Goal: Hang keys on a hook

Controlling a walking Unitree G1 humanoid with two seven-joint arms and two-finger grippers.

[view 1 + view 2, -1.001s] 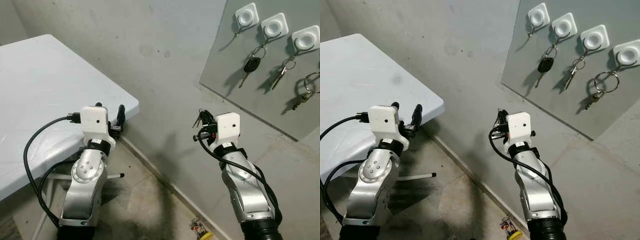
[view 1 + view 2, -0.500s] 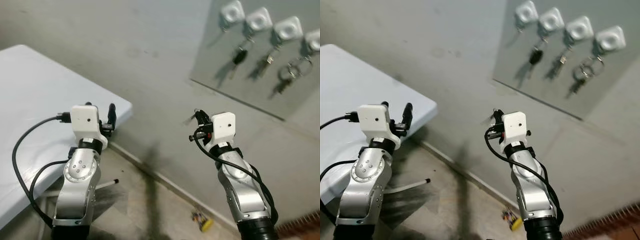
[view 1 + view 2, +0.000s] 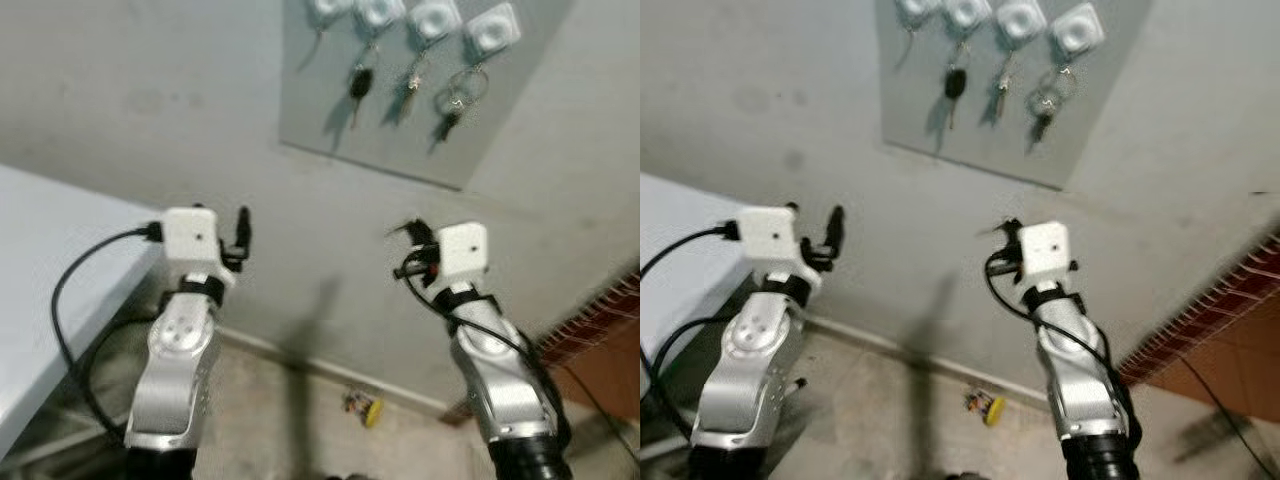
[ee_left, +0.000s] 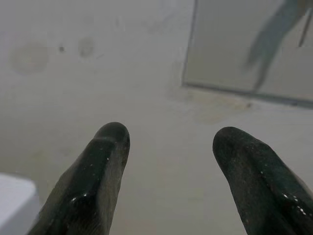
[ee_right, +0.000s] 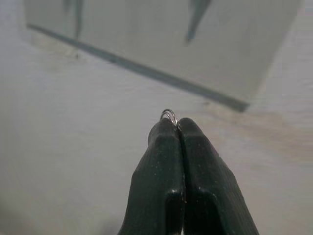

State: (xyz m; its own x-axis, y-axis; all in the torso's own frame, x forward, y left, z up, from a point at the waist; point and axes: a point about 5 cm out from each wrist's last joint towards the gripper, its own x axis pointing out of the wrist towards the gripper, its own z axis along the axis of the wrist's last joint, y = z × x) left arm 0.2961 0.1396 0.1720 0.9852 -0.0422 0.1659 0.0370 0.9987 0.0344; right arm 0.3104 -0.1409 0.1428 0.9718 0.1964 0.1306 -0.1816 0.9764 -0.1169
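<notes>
A grey board (image 3: pixel 400 135) on the wall carries a row of white hooks. The leftmost hook (image 3: pixel 325 8) has nothing hanging from it. A black car key (image 3: pixel 358 82), a silver key (image 3: pixel 410 80) and a ringed bunch (image 3: pixel 455 98) hang from the other three. My right gripper (image 3: pixel 412 236) is held up below the board, shut on a key ring (image 5: pixel 169 116) whose thin metal loop peeks out past the fingertips. The keys themselves are blurred and hidden by the fingers. My left gripper (image 4: pixel 168 144) is raised toward the wall, open and holding nothing.
A white table (image 3: pixel 45 270) stands at the left, close to my left arm. A small yellow object (image 3: pixel 365 408) lies on the floor by the wall's base. Red brickwork (image 3: pixel 600 335) shows at the far right.
The camera has swung right and slightly down, so the board now sits centred above both grippers and the table has slid left. Both arms have turned with the camera; the right gripper stays shut on the keys.
</notes>
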